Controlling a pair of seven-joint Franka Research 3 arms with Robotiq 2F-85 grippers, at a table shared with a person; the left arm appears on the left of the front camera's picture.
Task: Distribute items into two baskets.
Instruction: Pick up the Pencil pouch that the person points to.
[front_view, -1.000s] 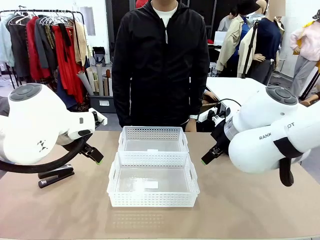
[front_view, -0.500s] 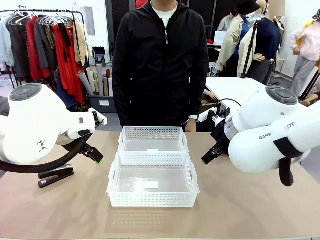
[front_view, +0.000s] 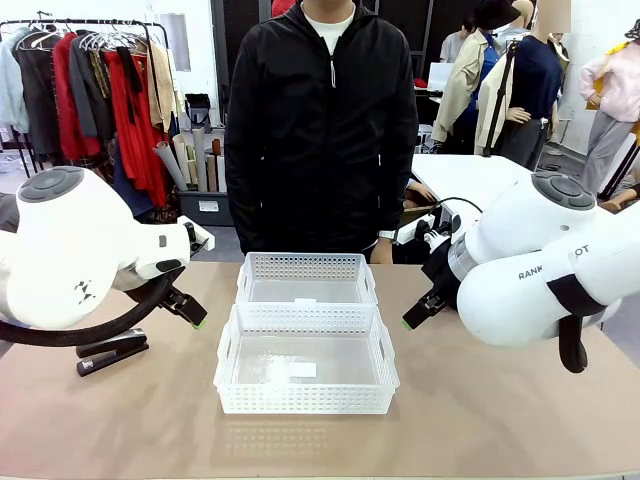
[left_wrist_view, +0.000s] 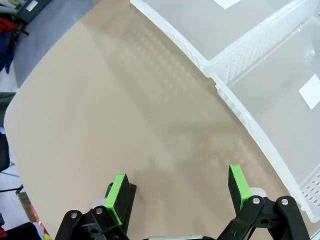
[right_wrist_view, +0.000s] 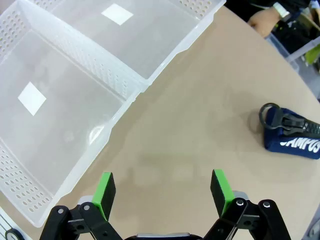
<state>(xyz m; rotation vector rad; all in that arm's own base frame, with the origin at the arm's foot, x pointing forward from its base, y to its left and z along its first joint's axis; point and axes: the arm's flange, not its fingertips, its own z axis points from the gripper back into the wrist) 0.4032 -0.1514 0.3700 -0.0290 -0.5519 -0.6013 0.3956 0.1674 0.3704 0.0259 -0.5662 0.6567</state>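
Your right gripper (right_wrist_view: 162, 189) hangs spread and empty over the bare table (right_wrist_view: 200, 125). The navy CAMPUS pouch (right_wrist_view: 292, 136) lies apart, up-right in its wrist view. Your left gripper (left_wrist_view: 178, 192), also spread and empty, hovers beside the near basket (front_view: 300, 398), which abuts the far basket (front_view: 305, 266). The black stapler (front_view: 112, 353) lies left of both.

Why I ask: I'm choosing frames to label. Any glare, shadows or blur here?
Front view: sharp, evenly lit, faint dotted shadow on the table before the near basket. Left wrist view: dotted shadows beside the baskets. Right wrist view: small glare in one basket.
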